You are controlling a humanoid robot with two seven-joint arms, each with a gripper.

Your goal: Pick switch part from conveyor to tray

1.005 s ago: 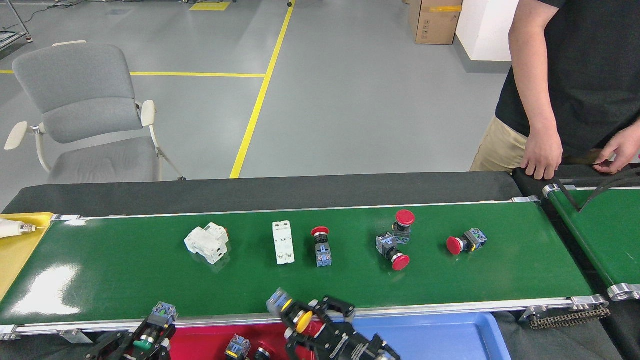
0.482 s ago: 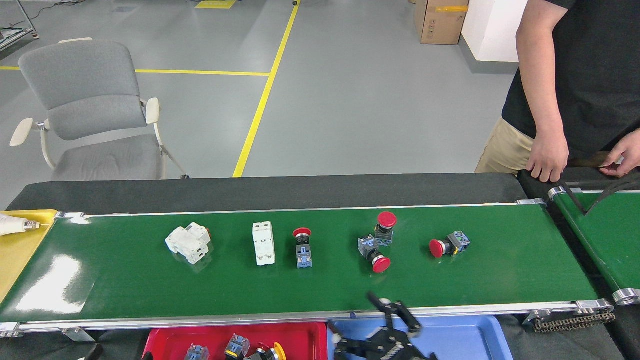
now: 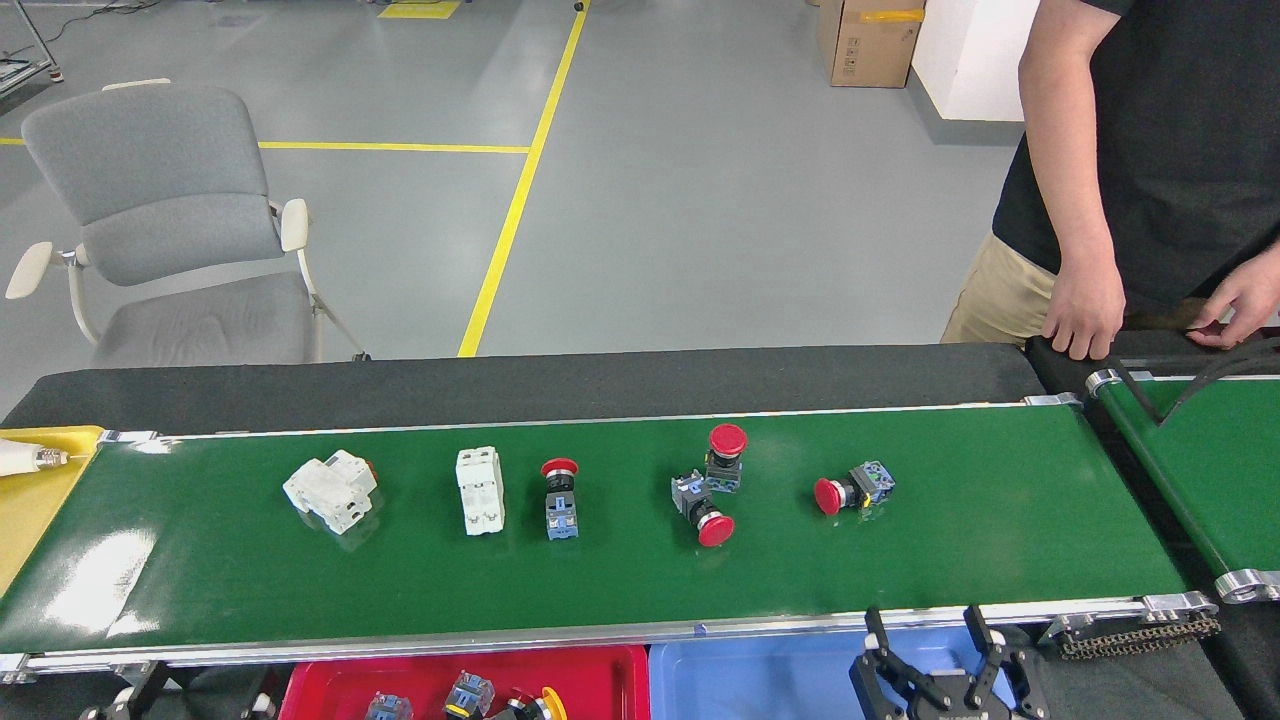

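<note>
The conveyor (image 3: 600,570) carries several switch parts in a row. From left to right they are two white breaker blocks (image 3: 330,490) (image 3: 480,490), a red-capped push button (image 3: 560,498), a pair of red mushroom buttons (image 3: 708,485) lying together, and one more red mushroom button (image 3: 852,490). A red tray (image 3: 600,675) below the belt's near rail holds loose switch parts (image 3: 468,693). A blue tray (image 3: 760,675) lies beside it. My right gripper (image 3: 922,618) stands open and empty over the blue tray's right part. Only dark bits of my left gripper (image 3: 135,695) show at the bottom edge.
A yellow tray (image 3: 40,490) sits at the belt's left end. A narrower green belt (image 3: 1210,460) runs off at the right. A person stands at the far right with hands (image 3: 1080,315) on the black frame. A grey chair (image 3: 170,220) stands behind.
My right gripper let go of a yellow-button switch, which now lies in the red tray, and moved right over the blue tray. My left gripper moved left. Belt parts drifted left.
</note>
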